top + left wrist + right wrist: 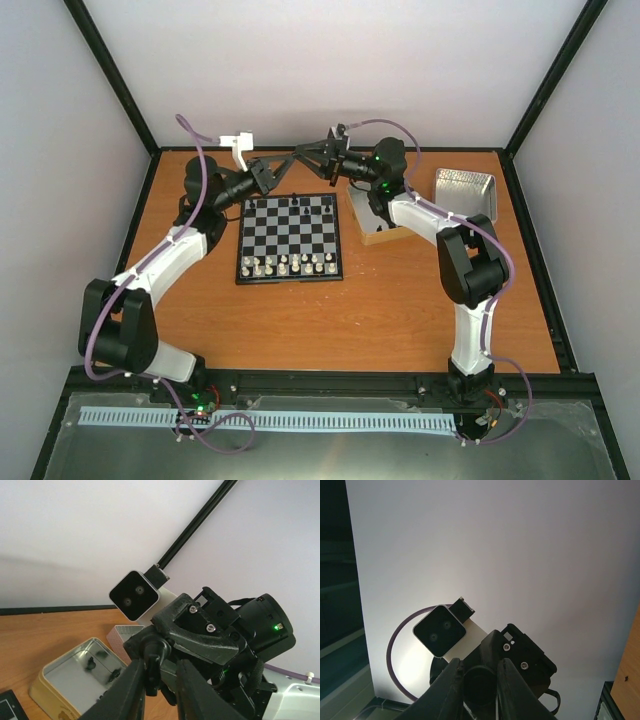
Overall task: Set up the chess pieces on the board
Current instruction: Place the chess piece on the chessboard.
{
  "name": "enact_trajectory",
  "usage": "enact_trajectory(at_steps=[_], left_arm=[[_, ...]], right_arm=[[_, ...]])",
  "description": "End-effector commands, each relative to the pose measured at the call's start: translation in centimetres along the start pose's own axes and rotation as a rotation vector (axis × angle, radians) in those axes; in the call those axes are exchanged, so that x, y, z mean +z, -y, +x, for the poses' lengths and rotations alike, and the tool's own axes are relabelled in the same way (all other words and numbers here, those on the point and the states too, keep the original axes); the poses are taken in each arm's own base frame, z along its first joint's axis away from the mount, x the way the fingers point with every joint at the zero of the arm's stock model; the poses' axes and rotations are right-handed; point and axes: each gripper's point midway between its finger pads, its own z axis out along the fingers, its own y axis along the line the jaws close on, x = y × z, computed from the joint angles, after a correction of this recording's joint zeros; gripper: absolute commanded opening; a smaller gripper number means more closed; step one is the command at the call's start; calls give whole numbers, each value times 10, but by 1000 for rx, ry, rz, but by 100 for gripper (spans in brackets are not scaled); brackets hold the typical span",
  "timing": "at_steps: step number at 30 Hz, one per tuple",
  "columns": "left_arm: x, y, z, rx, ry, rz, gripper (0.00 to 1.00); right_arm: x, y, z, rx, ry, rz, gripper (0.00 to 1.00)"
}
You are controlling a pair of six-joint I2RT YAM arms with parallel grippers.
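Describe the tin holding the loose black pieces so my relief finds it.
Start at the chessboard mid-table. Just off its right edge, partly under the right arm, sits a tin. Unlike the silver tray farther right, its sides are cream-yellow and black pieces lie inside.

left pincer [291, 166] and right pincer [304, 152] meeting beyond board [290, 236] far edge, middle squares free

A robot lab cell: white panel walls [350, 70], black frame posts [112, 75], a wooden table [400, 300].

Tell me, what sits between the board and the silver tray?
A tan tin, partly under the right arm, as the top view shows.
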Motion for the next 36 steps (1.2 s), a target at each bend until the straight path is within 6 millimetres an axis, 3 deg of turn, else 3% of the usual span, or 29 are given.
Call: enact_trajectory(at_steps=[1, 4, 11, 12, 15, 17, 19, 23, 25, 28, 31, 36], left_arm=[[4, 8, -16, 60, 39, 40, 17], [6, 8, -17, 62, 42, 44, 16], [7, 6, -17, 72, 41, 41, 3], [7, 5, -18, 75, 40, 34, 2], [6, -3, -15, 83, 15, -17, 1], [3, -14, -10, 89, -20, -81, 1], [-3, -34, 4, 81, -96, -199, 1], [-28, -85, 38, 95, -302, -495, 1], [-40, -116, 62, 94, -439, -624, 1], [-58, -155, 92, 67, -601, -787, 1], [-65, -185, 107, 46, -685, -900, 1], [-56, -223, 107, 57, -710, -1001, 1]], right_arm=[[1, -11, 12, -27, -30, -20, 17], [0, -8, 12, -23, -31, -16, 17], [2, -3, 11, -15, -38, -10, 19], [2, -1, 11, -14, -37, -6, 22], [-3, 7, 5, -22, -23, 31, 43], [-15, 17, -7, -42, 20, 92, 51], [-34, 34, -23, -121, 80, 207, 56], [-89, 76, -50, -232, 202, 623, 59], [-113, 90, -55, -288, 234, 825, 59], [-140, 104, -55, -315, 256, 988, 59], [-151, 114, -54, -316, 261, 1048, 59], [-154, 123, -54, -305, 260, 1069, 59]])
